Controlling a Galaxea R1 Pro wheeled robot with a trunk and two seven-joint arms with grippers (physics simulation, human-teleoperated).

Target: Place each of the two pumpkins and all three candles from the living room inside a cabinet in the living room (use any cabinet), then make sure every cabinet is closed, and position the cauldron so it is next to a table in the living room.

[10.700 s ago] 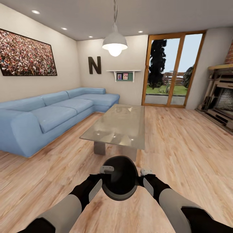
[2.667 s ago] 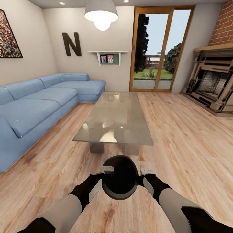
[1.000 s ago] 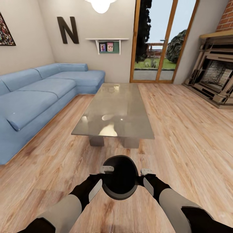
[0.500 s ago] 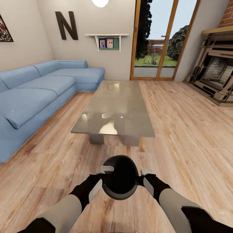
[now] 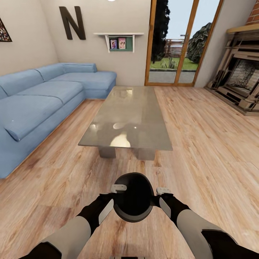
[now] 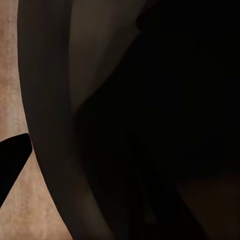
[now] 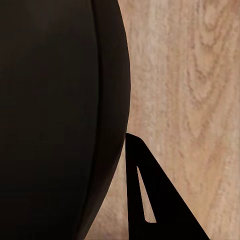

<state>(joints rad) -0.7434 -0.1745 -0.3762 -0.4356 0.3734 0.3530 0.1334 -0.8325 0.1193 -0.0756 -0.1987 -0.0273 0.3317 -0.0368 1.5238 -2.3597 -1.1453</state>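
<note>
Held up in front of the trunk, above the wooden floor [image 5: 201, 144]: the cauldron [image 5: 133, 197], glossy black, round-bellied, wide mouth turned toward the head camera. Flanked on both sides, left pincer [image 5: 114, 196] against its left rim, right pincer [image 5: 158, 197] against its right. Pale finger tips visible by the rim on each side. Left pincer apparently clamped on the rim, one dark finger [image 6: 12, 157] outside the wall in the left wrist view, the dark inner curve of the pot [image 6: 150, 125] close against the lens. Right pincer likewise pressed to the belly, one dark finger [image 7: 150, 200] showing beside the black wall [image 7: 55, 110] over floorboards [image 7: 195, 75]; whether closed around the rim or only pushing on it, cannot tell from these views.

Straight ahead, beyond the cauldron and well apart from it: the table [image 5: 131, 120], low, long, glossy grey-brown top with bright reflections, near short edge facing the robot, two squat supports underneath. Cauldron roughly in line with the middle of that near edge, off the floor, not beside the table yet.

Along the table's left long edge, across a strip of floor: a blue corner sofa [image 5: 43, 100]. On the far wall, a big dark letter N [image 5: 73, 22] and a small white shelf [image 5: 118, 35] with two pictures. Past the table's far edge, glass doors in a wooden frame [image 5: 174, 43] with greenery outside. Off the far right corner, a fireplace [image 5: 242, 84] under brick.
</note>
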